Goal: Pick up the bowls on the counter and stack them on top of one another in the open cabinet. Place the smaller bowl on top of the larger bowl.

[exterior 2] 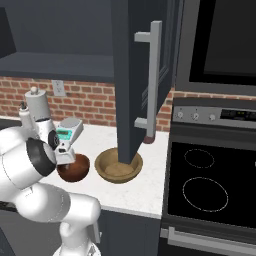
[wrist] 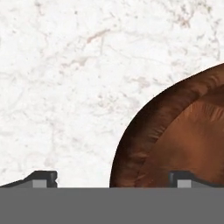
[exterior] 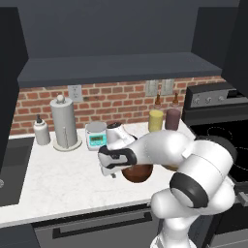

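The smaller bowl, dark reddish-brown and glossy, sits on the white counter. My gripper is open and low over the bowl's left rim. In the hand view one fingertip is outside the bowl over the marble and the other is over its inside. The larger bowl, light tan, rests on the counter just right of the small one. The open cabinet lies above, its shelf floor bare.
A paper towel holder, a white bottle, a small scale and two canisters line the brick wall. The stove is to the right, a sink to the left. An open cabinet door hangs over the tan bowl.
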Tool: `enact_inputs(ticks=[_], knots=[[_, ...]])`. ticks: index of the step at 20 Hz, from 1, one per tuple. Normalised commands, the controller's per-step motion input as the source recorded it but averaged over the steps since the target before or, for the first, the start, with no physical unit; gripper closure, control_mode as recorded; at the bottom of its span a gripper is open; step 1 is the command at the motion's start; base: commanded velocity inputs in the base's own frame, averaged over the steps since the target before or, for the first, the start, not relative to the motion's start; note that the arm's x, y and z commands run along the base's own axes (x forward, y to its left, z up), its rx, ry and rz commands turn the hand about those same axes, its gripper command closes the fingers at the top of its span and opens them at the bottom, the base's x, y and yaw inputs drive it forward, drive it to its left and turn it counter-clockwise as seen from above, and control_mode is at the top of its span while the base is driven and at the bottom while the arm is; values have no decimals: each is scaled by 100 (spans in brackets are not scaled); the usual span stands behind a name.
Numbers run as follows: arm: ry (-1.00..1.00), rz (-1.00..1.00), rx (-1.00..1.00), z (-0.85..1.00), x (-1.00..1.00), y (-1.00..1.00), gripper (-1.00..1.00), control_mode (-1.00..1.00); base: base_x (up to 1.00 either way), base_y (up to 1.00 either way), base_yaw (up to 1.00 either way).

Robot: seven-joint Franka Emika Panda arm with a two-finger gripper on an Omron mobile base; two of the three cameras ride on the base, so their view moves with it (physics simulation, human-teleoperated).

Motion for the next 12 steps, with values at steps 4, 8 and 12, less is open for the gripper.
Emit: enact_inputs(ticks=[4, 8, 12], knots=[[0, 0, 0, -11, 0, 0, 100, -100, 0, 0, 0], [0, 0, 0, 0, 0, 0, 100, -100, 0, 0, 0], [-1, 0, 0, 1, 0, 0, 100, -100, 0, 0, 0]])
